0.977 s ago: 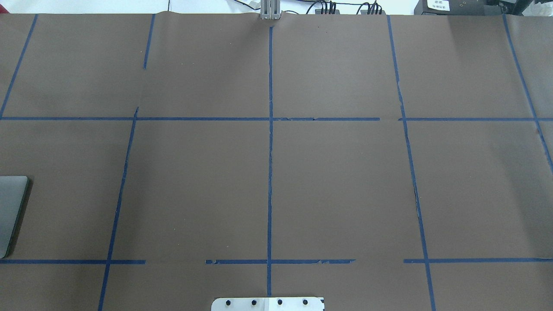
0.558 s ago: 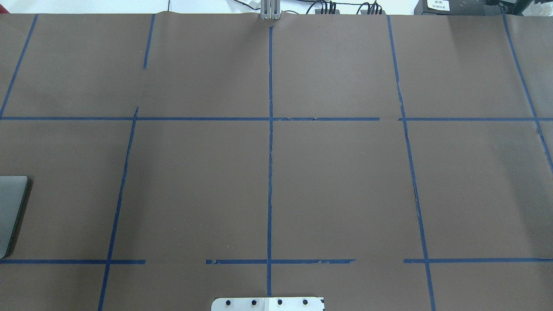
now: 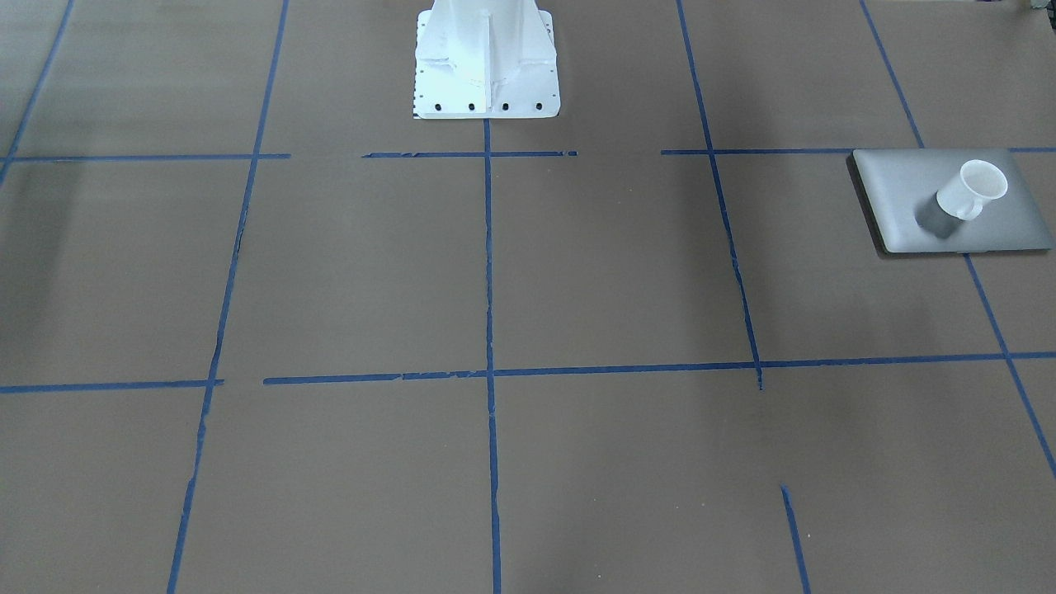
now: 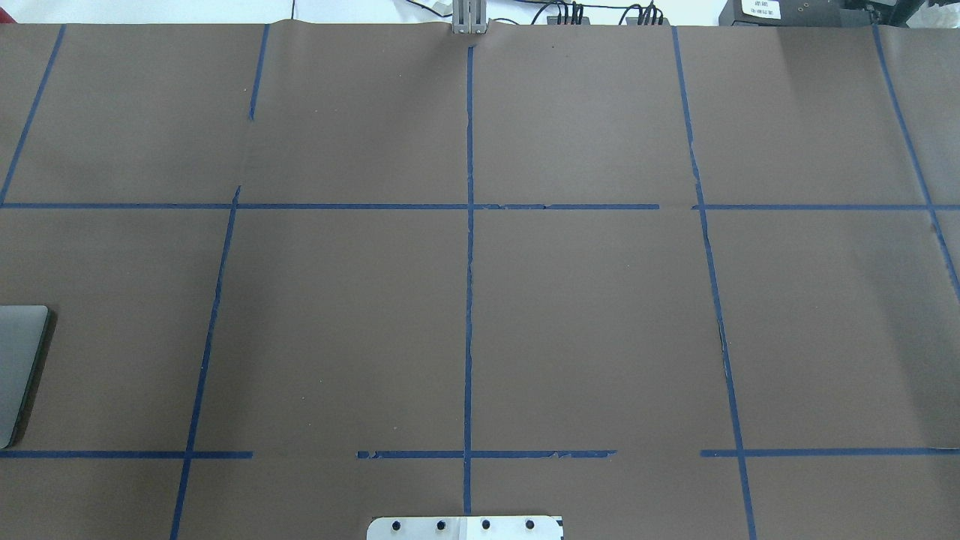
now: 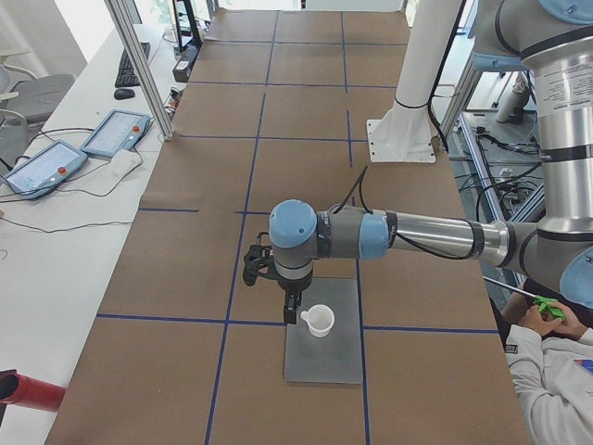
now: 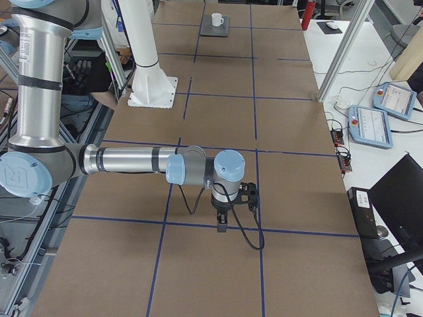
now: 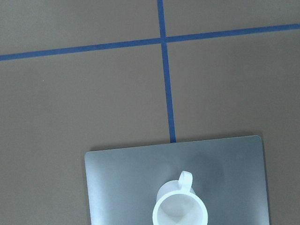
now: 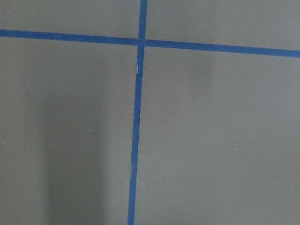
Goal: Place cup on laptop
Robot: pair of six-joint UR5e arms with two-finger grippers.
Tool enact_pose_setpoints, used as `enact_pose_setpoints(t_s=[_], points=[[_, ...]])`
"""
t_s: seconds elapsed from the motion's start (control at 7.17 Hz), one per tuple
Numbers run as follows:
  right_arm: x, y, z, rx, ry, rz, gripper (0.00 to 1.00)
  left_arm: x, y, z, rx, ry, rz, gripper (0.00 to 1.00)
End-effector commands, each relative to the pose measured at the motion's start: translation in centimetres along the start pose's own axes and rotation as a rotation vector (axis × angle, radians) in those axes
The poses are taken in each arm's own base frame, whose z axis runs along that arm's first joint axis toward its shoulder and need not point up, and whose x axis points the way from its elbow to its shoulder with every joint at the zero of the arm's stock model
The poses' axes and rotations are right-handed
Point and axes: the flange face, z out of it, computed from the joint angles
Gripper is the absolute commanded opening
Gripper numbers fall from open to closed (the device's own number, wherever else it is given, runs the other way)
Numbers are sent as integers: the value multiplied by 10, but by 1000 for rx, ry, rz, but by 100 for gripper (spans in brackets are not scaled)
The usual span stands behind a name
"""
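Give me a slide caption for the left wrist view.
White cup standing upright on the silver laptop, handle toward the blue tape cross.

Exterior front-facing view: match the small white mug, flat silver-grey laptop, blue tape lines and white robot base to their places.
1 mug
2 laptop
3 tape lines
4 robot base

A stuck as a grid on the brown table cover
B upright on the laptop
C standing at view's top centre
D lying flat near view's right edge

Pairs: 1-B; 2-D; 3-A; 4-C
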Motion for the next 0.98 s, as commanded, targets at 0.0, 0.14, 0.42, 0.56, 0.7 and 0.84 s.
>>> enact_pose_setpoints(t_s=[0.0,0.14,0.42,0.56,0.7,0.84], points=[[0,0,0,-1,0,0,100,0,-1,0,0,2,1,100],[0,0,0,1,0,-1,100,2,-1,-2,2,1,2,100],[0,0,0,-1,0,0,100,1,-1,-1,3,1,0,100],[0,0,0,1,0,-1,100,0,1,1,1,1,-2,100],[0,0,0,0,0,0,100,-1,2,2,-2,2,-4,100],[0,0,0,-1,0,0,100,0,2,1,0,2,-2,100]])
